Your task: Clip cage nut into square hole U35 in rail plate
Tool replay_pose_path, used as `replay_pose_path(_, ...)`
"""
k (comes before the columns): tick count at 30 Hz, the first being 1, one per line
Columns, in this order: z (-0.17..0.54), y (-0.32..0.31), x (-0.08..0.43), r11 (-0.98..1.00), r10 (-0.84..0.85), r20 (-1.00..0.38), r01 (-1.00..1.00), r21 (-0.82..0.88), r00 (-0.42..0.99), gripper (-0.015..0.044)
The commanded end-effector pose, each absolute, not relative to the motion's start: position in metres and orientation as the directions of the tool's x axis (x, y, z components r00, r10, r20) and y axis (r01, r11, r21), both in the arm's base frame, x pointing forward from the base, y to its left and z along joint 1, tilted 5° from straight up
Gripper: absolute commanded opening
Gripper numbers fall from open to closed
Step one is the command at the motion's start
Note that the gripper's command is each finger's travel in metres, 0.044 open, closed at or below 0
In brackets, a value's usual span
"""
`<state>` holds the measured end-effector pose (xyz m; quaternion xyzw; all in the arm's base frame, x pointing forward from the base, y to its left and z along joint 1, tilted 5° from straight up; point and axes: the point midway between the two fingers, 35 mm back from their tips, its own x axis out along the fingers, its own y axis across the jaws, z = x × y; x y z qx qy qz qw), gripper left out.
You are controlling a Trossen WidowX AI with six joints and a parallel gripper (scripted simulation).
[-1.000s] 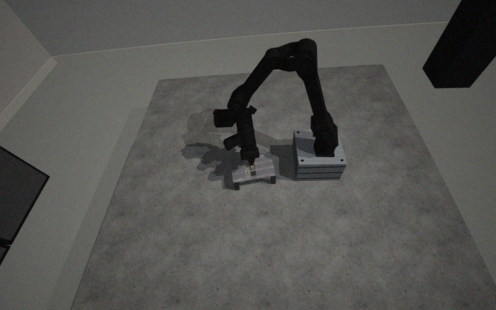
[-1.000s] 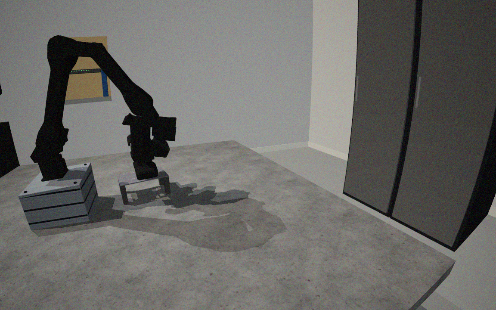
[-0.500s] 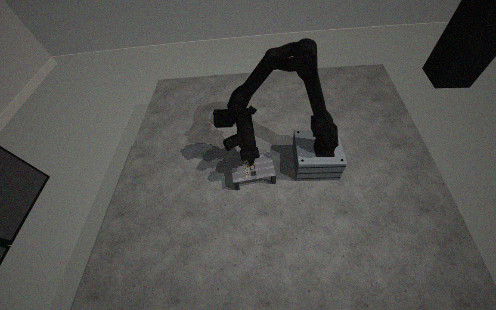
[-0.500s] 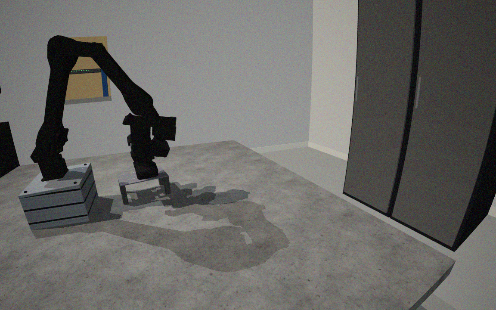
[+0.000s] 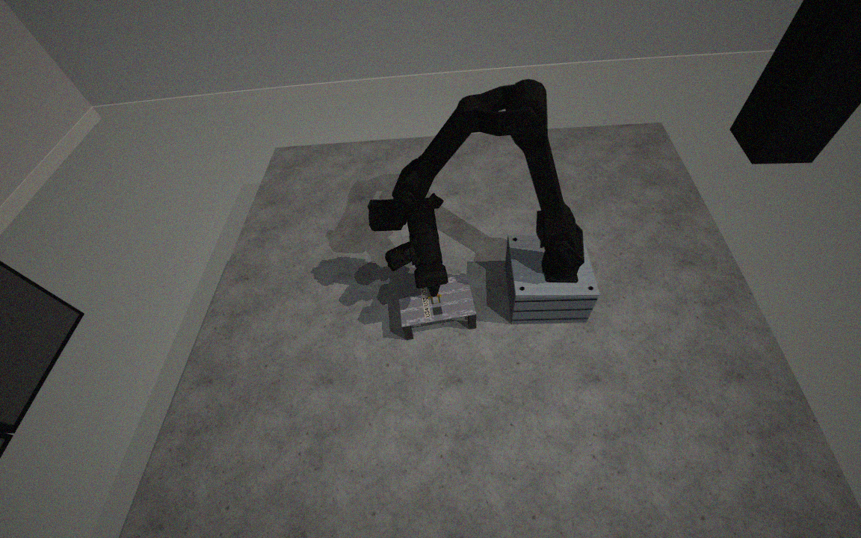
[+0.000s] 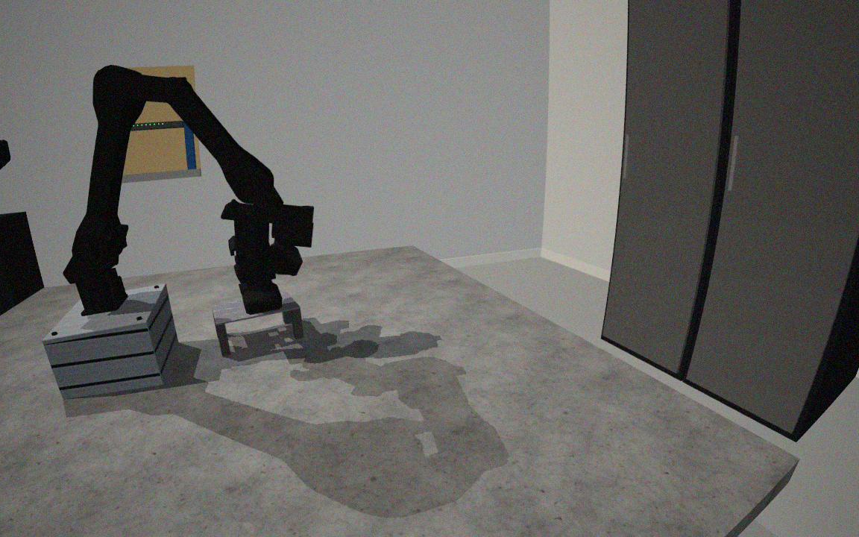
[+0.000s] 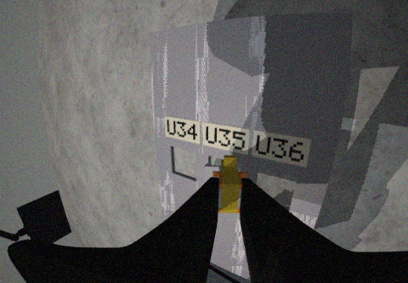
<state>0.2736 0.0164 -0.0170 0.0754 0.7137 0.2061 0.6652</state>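
Observation:
My gripper is shut on the cage nut, just above the rail plate. The cage nut is yellow with orange edges and sits between the two black fingertips in the wrist view. The rail plate is a grey raised plate on short legs. Its label U35 lies straight ahead of the nut. The nut covers most of the square hole by that label; only a corner of the hole shows left of the nut. Whether the wings are in the hole is hidden.
The U34 hole lies left of the nut, and the U36 hole lies right of it, partly behind a finger. The arm's slatted base block stands beside the plate on the concrete table top.

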Motion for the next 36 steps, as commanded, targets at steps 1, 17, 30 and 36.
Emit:
replay_pose_path(1, -0.0171, 0.0157, 0.2737, 0.906, 0.377, -0.921, -0.166, 0.389, -0.101, 0.0025)
replay_pose_path(17, -0.0165, 0.0170, 0.2735, 0.918, 0.347, -0.933, -0.169, 0.359, -0.096, 0.0025)
replay_pose_path(30, -0.0162, 0.0177, 0.2734, 0.922, 0.336, -0.937, -0.171, 0.348, -0.094, 0.0025)
replay_pose_path(36, -0.0159, 0.0185, 0.2734, 0.927, 0.323, -0.942, -0.172, 0.334, -0.091, 0.0025)
